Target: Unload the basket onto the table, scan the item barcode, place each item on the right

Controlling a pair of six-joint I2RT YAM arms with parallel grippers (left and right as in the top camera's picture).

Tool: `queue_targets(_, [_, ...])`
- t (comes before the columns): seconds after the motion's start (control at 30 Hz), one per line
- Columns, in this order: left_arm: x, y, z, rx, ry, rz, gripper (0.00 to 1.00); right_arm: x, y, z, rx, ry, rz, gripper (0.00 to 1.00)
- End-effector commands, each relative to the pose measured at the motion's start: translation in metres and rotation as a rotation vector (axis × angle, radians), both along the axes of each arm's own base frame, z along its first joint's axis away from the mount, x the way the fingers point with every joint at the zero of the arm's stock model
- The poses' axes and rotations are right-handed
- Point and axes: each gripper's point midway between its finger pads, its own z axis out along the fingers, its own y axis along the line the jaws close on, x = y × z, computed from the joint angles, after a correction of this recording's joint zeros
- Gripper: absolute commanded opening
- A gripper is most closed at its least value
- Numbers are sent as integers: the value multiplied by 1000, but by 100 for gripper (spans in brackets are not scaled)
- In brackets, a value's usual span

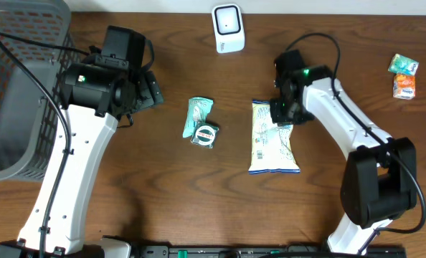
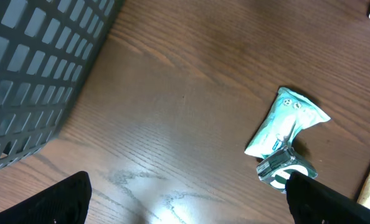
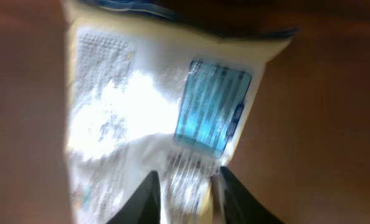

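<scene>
brown desk (image 1: 163, 193): right gripper (image 3: 188, 186) straddles the snack bag (image 1: 272, 140), grip unclear; left gripper (image 2: 191, 202) open. pinch firmly, then face the scanner (image 1: 227, 27).

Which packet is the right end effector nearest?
The large white bag: the right end effector sits over its top end. The small teal packet lies apart beside it; the green and orange packets sit off at the table corner.

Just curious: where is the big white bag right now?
In the overhead view, the white bag lies mid-table, right of the teal packet, its top end under the right gripper.
</scene>
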Motion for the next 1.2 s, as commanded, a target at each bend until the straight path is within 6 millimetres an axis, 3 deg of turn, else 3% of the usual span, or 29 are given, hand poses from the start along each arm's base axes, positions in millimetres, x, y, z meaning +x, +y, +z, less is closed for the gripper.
queue_targets(0.0, [1,3,2,15,-4,-1,98,-18,16,9,101,82,33,21])
queue_targets(0.2, [1,3,2,15,-4,-1,98,-62,20,-16,88,227,84,24])
queue_targets(0.43, [1,3,2,15,-4,-1,98,-81,-7,-56,-52,237,22,21])
queue_targets(0.57, [1,3,2,15,-4,-1,98,-73,-17,-49,-80,220,-17,22])
queue_targets(0.7, [1,3,2,15,-4,-1,98,-54,-25,-19,-70,201,-47,27])
queue_targets(0.77, [1,3,2,15,-4,-1,98,-41,-29,-4,-58,171,-52,42])
queue_targets(0.8, [1,3,2,15,-4,-1,98,-32,-32,3,-48,147,-56,62])
queue_targets(0.83, [1,3,2,15,-4,-1,98,-25,-35,8,-38,126,-55,75])
queue_targets(0.87, [1,3,2,15,-4,-1,98,-18,-37,11,-23,107,-47,81])
queue_targets(1.0, [1,3,2,15,-4,-1,98,-8,-28,11,154,90,6,96])
queue_targets(1.17, [1,3,2,15,-4,-1,98,-11,1,2,404,82,100,99])
